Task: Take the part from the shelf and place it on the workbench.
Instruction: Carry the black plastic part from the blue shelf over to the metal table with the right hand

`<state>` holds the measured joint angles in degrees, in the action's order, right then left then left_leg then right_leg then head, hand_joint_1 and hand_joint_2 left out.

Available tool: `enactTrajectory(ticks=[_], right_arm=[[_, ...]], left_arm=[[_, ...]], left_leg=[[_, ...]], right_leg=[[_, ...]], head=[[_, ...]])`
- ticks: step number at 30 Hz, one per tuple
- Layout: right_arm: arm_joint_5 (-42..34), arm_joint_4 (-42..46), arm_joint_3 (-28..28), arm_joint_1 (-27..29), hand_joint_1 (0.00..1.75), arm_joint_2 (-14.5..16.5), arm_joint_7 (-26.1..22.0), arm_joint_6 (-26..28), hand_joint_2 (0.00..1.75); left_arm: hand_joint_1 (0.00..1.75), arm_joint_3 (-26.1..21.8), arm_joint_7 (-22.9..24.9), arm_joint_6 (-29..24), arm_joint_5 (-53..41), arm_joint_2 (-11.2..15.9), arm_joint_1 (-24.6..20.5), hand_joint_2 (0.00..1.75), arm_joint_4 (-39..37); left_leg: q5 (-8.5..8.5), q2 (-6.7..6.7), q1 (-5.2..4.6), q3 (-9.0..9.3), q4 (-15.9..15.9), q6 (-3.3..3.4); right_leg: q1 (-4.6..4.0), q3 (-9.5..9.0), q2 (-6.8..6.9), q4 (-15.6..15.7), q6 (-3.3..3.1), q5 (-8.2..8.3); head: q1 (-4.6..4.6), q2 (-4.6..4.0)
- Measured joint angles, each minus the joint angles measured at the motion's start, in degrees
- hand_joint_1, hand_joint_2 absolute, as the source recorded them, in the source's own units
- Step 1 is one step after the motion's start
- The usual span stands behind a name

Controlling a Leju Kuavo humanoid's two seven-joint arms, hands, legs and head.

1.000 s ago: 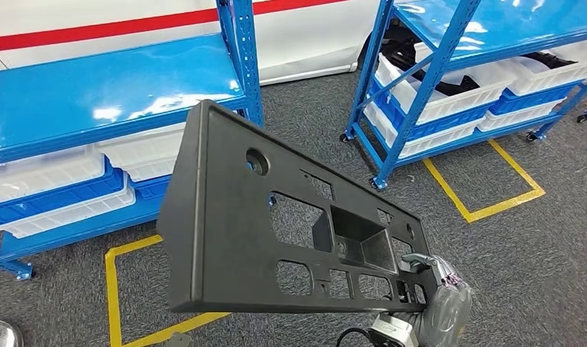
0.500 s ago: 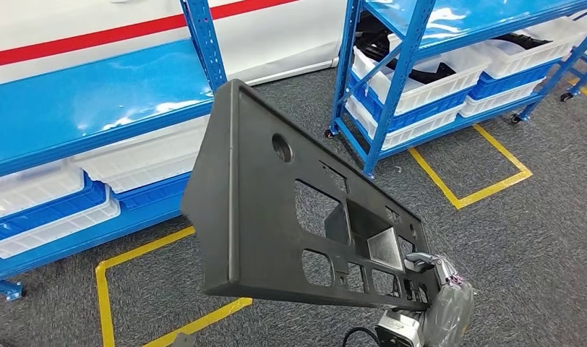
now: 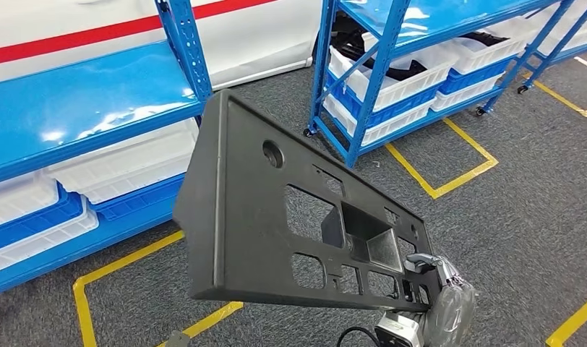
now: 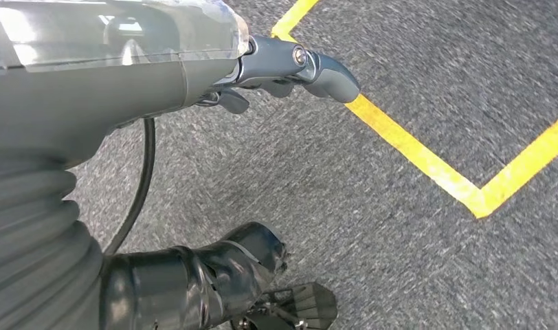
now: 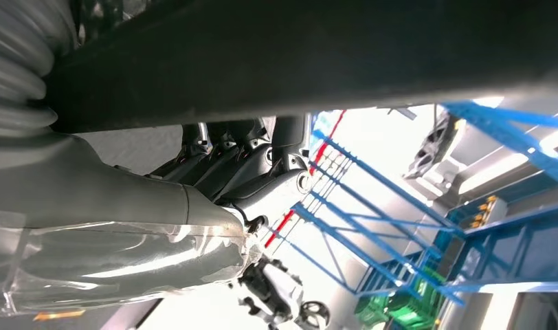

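The part (image 3: 254, 217) is a large black plastic panel with several cut-outs and a round hole. It hangs tilted in the air in front of me. My right hand (image 3: 439, 289) grips its lower right edge in the head view. In the right wrist view the part (image 5: 331, 48) runs as a dark band over my right hand (image 5: 249, 172), whose fingers curl up against it. My left hand (image 4: 159, 82) hangs over the grey carpet with its thumb (image 4: 310, 65) apart from the dark fingers (image 4: 214, 275), holding nothing.
A blue shelf (image 3: 81, 94) with white and blue bins stands at the left. A second blue shelf on wheels (image 3: 392, 65) with white bins stands at the back right. Yellow tape lines (image 3: 450, 163) mark the grey carpet, and a white vehicle with a red stripe lies behind.
The whole picture has shifted: both shelves now sit further left, so the camera has turned right. The part stays in my right hand at about the same place in the view.
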<state>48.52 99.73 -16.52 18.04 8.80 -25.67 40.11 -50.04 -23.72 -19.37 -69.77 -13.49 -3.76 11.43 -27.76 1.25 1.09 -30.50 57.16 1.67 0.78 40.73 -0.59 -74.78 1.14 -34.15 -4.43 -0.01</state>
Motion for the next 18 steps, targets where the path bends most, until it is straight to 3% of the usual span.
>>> enactTrajectory(ticks=[1,3,5,8,10,12,14,15,16,18], right_arm=[[0.0,0.0,0.0,0.0,1.75,0.0,0.0,0.0,1.75],[0.0,0.0,0.1,0.0,1.75,0.0,0.1,0.0,1.75],[0.0,0.0,0.1,-0.1,1.75,0.0,0.1,0.0,1.75],[0.0,0.0,0.1,-0.1,1.75,0.0,0.2,0.0,1.75],[0.1,0.0,0.2,-0.1,1.75,0.0,0.2,0.0,1.75],[0.1,0.0,0.3,-0.1,1.75,0.0,0.2,0.0,1.75],[0.1,0.0,0.3,-0.1,1.75,0.0,0.2,0.0,1.75],[0.1,0.0,0.3,-0.1,1.75,0.0,0.2,0.0,1.75],[0.1,0.0,0.3,-0.1,1.75,0.0,0.2,0.0,1.75],[0.1,0.0,0.3,-0.1,1.75,0.0,0.2,0.0,1.75]], left_arm=[[0.00,0.0,0.0,0.0,0.0,0.0,0.0,1.75,0.0],[0.00,0.0,0.0,0.0,0.0,0.0,-0.1,1.75,0.0],[0.00,0.0,-0.1,0.0,0.0,0.0,-0.1,1.75,0.0],[0.00,0.0,-0.2,0.0,0.0,-0.1,-0.1,1.75,0.0],[0.00,0.0,-0.3,0.0,0.0,-0.1,-0.2,1.75,0.0],[0.00,0.0,-0.4,0.0,0.0,-0.1,-0.2,1.75,0.0],[0.00,0.0,-0.4,0.0,0.0,-0.1,0.0,1.75,0.0],[0.00,0.0,-0.4,0.0,0.0,-0.1,0.1,1.75,0.0],[0.00,0.0,-0.4,0.0,0.0,-0.1,0.1,1.75,0.0],[0.00,0.0,-0.4,0.0,0.0,-0.1,0.2,1.75,0.0]], left_leg=[[-0.07,0.37,0.00,0.08,0.0,-0.07],[-0.30,1.00,0.00,0.39,0.1,-0.33],[-0.60,1.49,-0.22,0.57,0.3,-0.80],[-0.82,2.11,-0.39,0.61,0.3,-1.64],[-2.13,1.35,-0.29,0.09,1.7,-2.16],[-5.62,-0.06,-0.18,-2.44,7.4,-2.46],[-8.62,-0.63,-0.16,-5.94,14.9,-2.64],[-8.63,-0.68,-0.15,-6.81,16.6,-2.69],[-7.47,-0.71,-0.11,-6.66,16.0,-2.69],[-3.30,-1.32,0.03,-3.85,9.5,-2.52]], right_leg=[[0.09,-0.72,0.19,1.4,0.03,1.29],[0.04,-4.72,1.34,9.0,-0.24,5.04],[-0.42,-7.72,2.53,15.0,-0.79,6.86],[-0.73,-7.91,2.01,16.0,-1.45,6.97],[-0.42,-7.97,1.44,16.5,-2.06,7.28],[-0.24,-7.97,0.90,16.7,-2.55,7.47],[-0.29,-7.82,0.15,16.5,-2.69,7.48],[-0.31,-7.78,-0.31,16.4,-2.70,7.46],[-0.30,-7.77,-0.82,16.3,-2.69,7.42],[-0.25,-7.81,-1.83,16.0,-2.56,7.25]], head=[[-0.01,0.00],[-0.01,-0.01],[0.01,-0.01],[0.03,0.01],[0.04,0.00],[0.05,0.00],[0.05,0.00],[0.05,0.00],[0.05,0.00],[0.05,-0.01]])
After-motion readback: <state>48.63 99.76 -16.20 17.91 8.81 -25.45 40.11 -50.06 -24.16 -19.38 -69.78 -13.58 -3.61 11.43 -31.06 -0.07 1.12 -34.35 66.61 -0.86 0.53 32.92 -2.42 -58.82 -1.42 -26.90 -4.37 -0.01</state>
